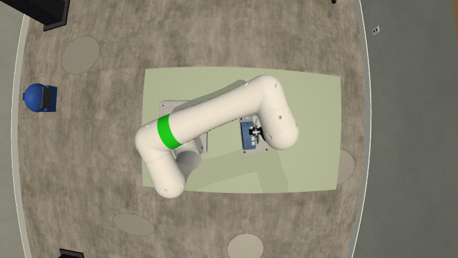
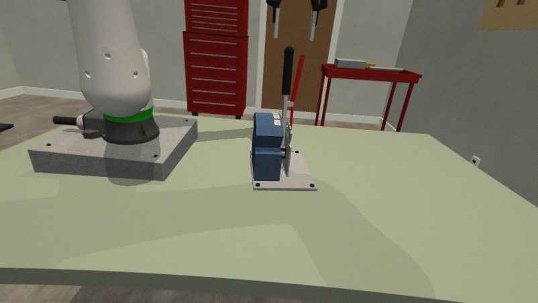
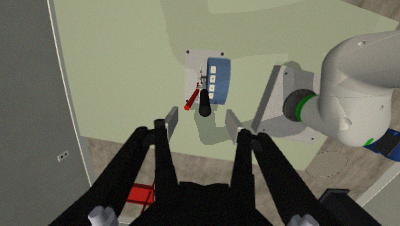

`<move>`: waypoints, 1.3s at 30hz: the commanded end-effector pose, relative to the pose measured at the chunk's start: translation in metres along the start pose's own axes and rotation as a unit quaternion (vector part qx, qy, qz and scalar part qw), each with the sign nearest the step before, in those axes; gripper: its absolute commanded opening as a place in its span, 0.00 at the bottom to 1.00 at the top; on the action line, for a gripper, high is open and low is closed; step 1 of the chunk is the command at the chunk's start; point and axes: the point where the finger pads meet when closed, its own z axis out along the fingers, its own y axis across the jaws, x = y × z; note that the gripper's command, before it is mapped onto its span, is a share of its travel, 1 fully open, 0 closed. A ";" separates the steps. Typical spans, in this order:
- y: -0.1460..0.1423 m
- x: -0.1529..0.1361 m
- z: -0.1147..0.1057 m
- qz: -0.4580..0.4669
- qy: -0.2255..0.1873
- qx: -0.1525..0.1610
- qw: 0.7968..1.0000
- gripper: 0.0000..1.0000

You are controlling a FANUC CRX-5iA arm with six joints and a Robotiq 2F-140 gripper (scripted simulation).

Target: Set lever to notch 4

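Observation:
The lever fixture is a blue block (image 2: 267, 145) on a grey base plate (image 2: 284, 176) in the middle of the green table. Its lever stands upright with a black handle (image 2: 288, 69), and the red bar (image 2: 296, 84) angles away from the handle on its right. Small number plates (image 3: 212, 85) sit on top of the block. In the wrist view I look straight down on the handle top (image 3: 204, 107) and the red bar (image 3: 192, 99). My gripper (image 3: 202, 115) is open and empty, well above the handle, its finger pads on either side of it. The gripper's fingertips show at the top edge of the side view.
The arm's base stands on a grey block (image 2: 113, 148) left of the fixture. Behind the table are a red tool cabinet (image 2: 215, 56) and a red cart (image 2: 367, 80). The arm's wrist (image 1: 275, 128) hangs over the fixture (image 1: 251, 136) in the top view.

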 end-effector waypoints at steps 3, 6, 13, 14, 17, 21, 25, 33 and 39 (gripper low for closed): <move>0.000 0.000 0.000 0.000 0.000 0.000 1.000 0.57; 0.000 0.000 0.000 0.000 0.000 0.000 1.000 0.57; 0.000 0.000 0.000 0.000 0.000 0.000 1.000 0.57; 0.000 0.000 0.000 0.000 0.000 0.000 1.000 0.57; 0.000 0.000 0.001 0.000 0.000 0.000 1.000 0.57; 0.000 0.000 0.003 0.000 0.000 0.000 1.000 0.57; 0.000 0.000 0.007 0.000 0.000 0.000 1.000 0.57; 0.000 0.000 0.017 0.000 0.000 0.000 1.000 0.57; 0.000 0.000 0.029 0.000 0.000 0.000 1.000 0.57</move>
